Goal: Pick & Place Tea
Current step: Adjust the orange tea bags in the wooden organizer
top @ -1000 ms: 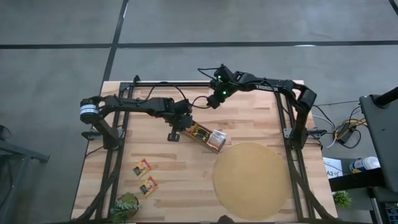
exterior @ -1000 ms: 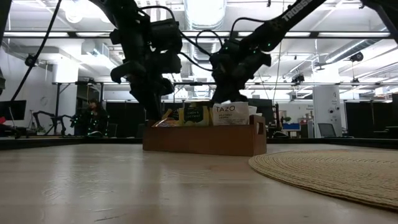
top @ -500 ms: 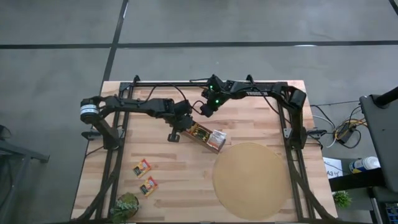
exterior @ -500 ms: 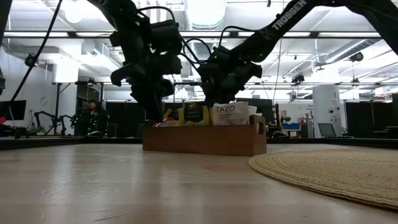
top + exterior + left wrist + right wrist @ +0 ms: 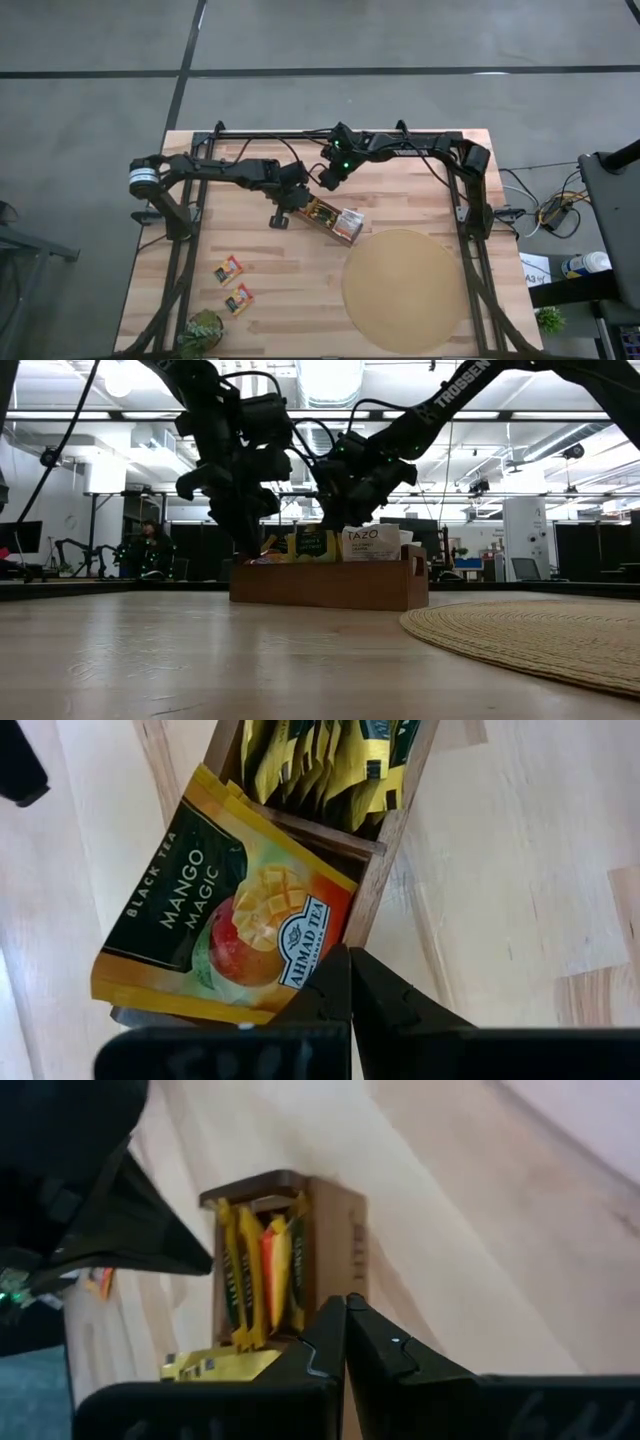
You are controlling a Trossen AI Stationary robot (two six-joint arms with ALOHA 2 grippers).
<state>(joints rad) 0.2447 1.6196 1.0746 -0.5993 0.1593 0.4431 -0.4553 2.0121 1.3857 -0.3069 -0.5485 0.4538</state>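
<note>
Both arms reach toward mid-table, left gripper [image 5: 290, 203] and right gripper [image 5: 325, 180] near each other, jaws closed.

Bright overhead room lighting; arms backlit dark in low view; soft shadows.

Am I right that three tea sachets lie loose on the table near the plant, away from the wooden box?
Not quite: the high view shows two loose sachets, one and another, near the plant, away from the wooden box.
</note>
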